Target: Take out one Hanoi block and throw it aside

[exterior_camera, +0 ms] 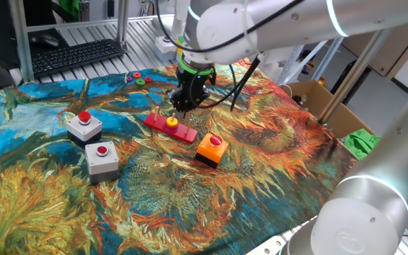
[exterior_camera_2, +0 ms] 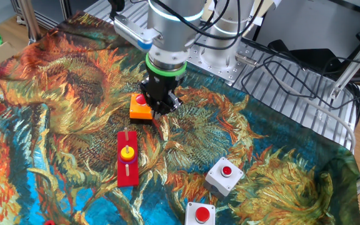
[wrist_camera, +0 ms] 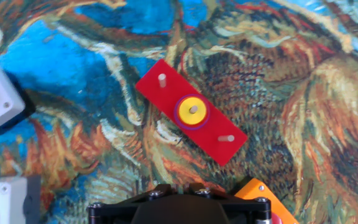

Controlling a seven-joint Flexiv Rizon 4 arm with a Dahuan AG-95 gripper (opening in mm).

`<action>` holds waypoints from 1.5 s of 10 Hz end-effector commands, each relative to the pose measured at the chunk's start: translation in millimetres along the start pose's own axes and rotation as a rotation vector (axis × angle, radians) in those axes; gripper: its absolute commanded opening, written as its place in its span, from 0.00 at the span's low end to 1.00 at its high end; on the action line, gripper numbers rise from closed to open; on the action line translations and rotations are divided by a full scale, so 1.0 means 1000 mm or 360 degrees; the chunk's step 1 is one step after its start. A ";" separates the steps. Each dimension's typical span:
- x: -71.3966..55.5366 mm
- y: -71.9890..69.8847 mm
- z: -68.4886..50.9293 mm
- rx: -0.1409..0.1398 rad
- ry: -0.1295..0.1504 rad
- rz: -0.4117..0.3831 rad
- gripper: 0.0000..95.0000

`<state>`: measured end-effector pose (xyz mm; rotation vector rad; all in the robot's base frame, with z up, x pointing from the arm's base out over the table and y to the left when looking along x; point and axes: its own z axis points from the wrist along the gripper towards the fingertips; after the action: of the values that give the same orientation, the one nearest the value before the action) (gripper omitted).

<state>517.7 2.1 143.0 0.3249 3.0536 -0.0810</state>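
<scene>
Yellow and small, the Hanoi block (wrist_camera: 192,110) sits on the middle peg of the red base (wrist_camera: 160,96), atop a purple disc. It looks light, rigid and smooth, so pinching opposite rim edges and lifting straight up the peg seems safest. Above it hangs the gripper (exterior_camera: 183,105); its fingers are closed.

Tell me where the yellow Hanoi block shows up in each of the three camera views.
One fixed view: Hanoi block on the red pegged base, just below the gripper.
The other fixed view: lower centre-left, on the base's middle peg.
Hand view: centre, on the middle peg.
Shared landmark: orange button box.
</scene>
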 end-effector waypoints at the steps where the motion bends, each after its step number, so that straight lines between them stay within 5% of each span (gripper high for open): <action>1: -0.015 -0.003 0.008 -0.0035 0.0059 0.0067 0.20; 11: -0.068 -0.007 0.042 -0.0032 0.0089 0.0092 0.20; 12: -0.070 -0.008 0.047 -0.0037 0.0087 0.0099 0.40; 15: -0.073 -0.009 0.059 -0.0044 0.0085 0.0113 0.40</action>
<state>589.9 -25.0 88.6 0.4404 3.0879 -0.0278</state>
